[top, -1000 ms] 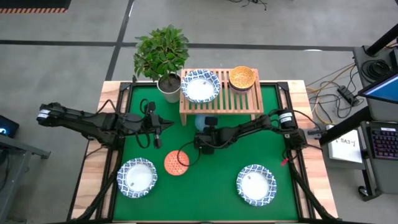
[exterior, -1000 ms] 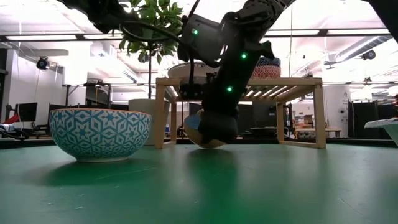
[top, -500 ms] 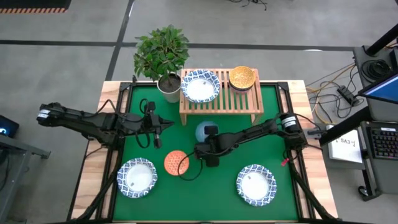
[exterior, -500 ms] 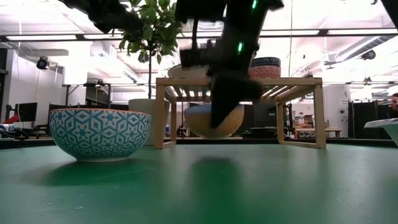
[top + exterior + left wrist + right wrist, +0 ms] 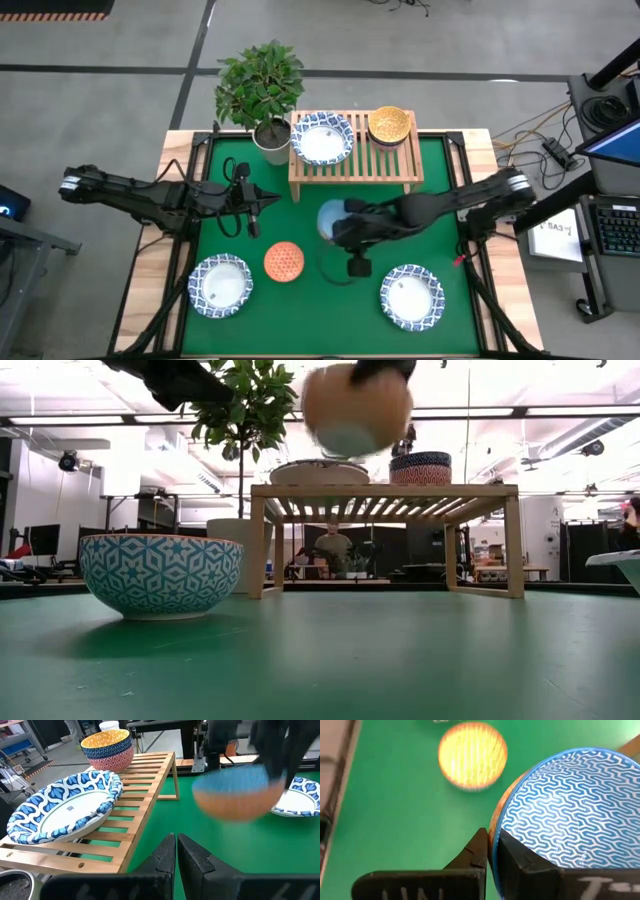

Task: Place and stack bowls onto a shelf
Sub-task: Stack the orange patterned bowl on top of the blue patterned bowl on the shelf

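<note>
The right gripper (image 5: 490, 851) hangs mid-table, pinched shut; the left gripper (image 5: 176, 851) waits left, closed.

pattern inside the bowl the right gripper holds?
Pale blue zigzag lines on white inside the bowl; clearest in the right wrist view.

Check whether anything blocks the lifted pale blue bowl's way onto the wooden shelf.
Nothing visible does. The right gripper holds the pale blue bowl by its rim, above the mat just in front of the shelf. On the shelf top, the wide white bowl and the stacked small bowls leave bare slats between them.
</note>
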Robot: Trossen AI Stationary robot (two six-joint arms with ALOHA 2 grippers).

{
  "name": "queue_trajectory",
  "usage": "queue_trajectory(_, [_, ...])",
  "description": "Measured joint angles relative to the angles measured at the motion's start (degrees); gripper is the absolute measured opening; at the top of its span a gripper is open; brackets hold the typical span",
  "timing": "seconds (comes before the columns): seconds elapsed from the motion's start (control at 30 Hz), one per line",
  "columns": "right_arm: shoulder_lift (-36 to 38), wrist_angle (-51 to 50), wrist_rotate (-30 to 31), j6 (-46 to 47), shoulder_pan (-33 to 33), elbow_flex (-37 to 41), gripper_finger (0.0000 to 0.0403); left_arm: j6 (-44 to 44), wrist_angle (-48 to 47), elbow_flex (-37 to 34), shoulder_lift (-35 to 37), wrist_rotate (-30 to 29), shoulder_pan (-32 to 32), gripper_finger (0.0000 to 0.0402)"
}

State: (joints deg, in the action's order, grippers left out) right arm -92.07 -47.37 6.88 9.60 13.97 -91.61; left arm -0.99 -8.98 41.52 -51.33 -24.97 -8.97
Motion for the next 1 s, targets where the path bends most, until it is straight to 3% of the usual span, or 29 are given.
queue_trajectory(0.27, [11.3,-3.6,21.8,-1.0,1.0,0.0,0.0012,0.0,0.2,0.0,0.0,0.0,0.0,0.0000])
queue_trajectory(0.53, [17.6,-12.0,32.7,-2.6,-7.1,0.0,0.0012,0.0,0.2,0.0,0.0,0.0,0.0,0.0000])
queue_trajectory(0.7, [18.9,-12.4,30.0,-6.3,-15.0,-0.4,0.0012,-0.2,0.2,0.0,0.0,0.0,0.0,0.0000])
queue_trajectory(1.0, [17.8,-12.5,12.4,-11.0,-29.8,-0.8,0.0013,-0.2,0.2,-0.2,0.0,0.0,0.0,0.0000])
